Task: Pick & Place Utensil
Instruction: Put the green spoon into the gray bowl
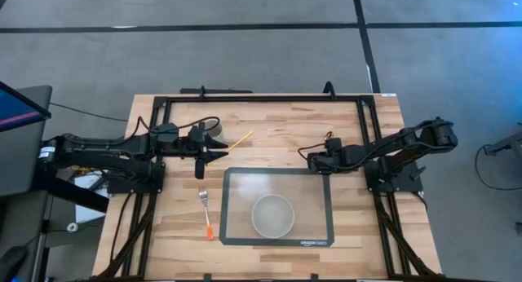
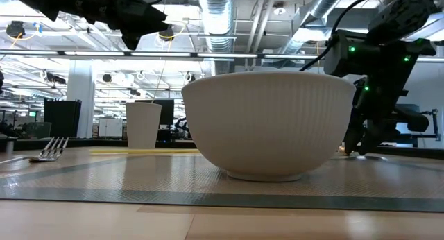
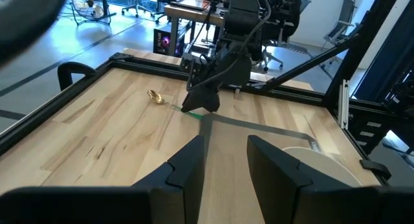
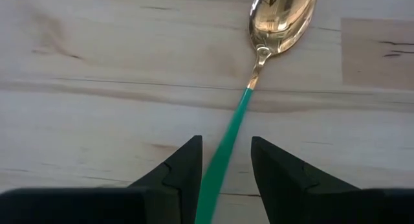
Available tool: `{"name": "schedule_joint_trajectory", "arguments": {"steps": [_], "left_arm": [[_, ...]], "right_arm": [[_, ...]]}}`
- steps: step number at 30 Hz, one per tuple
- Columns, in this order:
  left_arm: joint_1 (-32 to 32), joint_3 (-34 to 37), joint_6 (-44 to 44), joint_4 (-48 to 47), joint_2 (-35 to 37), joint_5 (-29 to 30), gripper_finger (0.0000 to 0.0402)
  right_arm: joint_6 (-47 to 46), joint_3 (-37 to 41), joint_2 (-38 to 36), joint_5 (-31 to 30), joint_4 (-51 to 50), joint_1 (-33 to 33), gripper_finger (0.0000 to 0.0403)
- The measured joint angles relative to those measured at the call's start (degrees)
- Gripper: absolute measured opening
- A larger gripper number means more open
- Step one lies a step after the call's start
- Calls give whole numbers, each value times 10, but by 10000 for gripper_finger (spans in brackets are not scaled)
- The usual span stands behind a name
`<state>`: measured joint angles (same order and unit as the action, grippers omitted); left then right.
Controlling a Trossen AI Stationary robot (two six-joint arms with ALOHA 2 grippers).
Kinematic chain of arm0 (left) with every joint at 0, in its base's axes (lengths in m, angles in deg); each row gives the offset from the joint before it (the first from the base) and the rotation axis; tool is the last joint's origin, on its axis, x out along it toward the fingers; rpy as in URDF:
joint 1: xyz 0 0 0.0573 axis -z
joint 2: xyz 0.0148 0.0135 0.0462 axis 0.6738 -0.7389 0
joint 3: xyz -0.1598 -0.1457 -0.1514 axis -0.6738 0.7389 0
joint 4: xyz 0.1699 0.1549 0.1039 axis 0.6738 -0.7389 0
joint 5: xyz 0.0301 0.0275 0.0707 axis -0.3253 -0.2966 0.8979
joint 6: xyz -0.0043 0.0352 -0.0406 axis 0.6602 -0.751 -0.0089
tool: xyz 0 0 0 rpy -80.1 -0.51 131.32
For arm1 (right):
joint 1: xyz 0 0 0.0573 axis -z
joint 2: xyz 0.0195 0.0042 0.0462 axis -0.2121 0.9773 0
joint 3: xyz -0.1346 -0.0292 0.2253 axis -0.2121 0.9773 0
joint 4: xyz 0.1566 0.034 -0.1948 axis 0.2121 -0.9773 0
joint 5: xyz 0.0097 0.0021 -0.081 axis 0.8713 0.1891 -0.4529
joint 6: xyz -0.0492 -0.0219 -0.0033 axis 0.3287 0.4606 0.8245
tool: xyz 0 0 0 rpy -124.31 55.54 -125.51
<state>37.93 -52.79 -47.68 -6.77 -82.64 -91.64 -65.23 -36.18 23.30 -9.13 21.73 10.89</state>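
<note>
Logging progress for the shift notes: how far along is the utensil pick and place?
Done: nothing placed; the bowl looks empty. In hand: the right tool is low over the wood, open fingers straddling the spoon handle, not yet closed. Left: grasp, lift, place. The fork lies beside the mat; the left tool waits, open.

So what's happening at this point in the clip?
The right gripper is down at the wooden table, its open fingers on either side of the green handle of a gold spoon that lies flat beside the mat. Nothing is lifted yet. The left gripper hangs open above the table, holding nothing. A white bowl sits on the mat, and an orange-handled fork, a white cup and a yellow straw lie untouched.
</note>
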Motion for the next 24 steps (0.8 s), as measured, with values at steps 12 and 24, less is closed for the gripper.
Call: {"name": "schedule_joint_trajectory", "arguments": {"steps": [12,24], "left_arm": [[0,0,0,0,0,0,118],[0,0,1,0,0,0,118]], "right_arm": [[0,0,0,14,4,0,123],[0,-6,70,-21,11,-2,90]]}}
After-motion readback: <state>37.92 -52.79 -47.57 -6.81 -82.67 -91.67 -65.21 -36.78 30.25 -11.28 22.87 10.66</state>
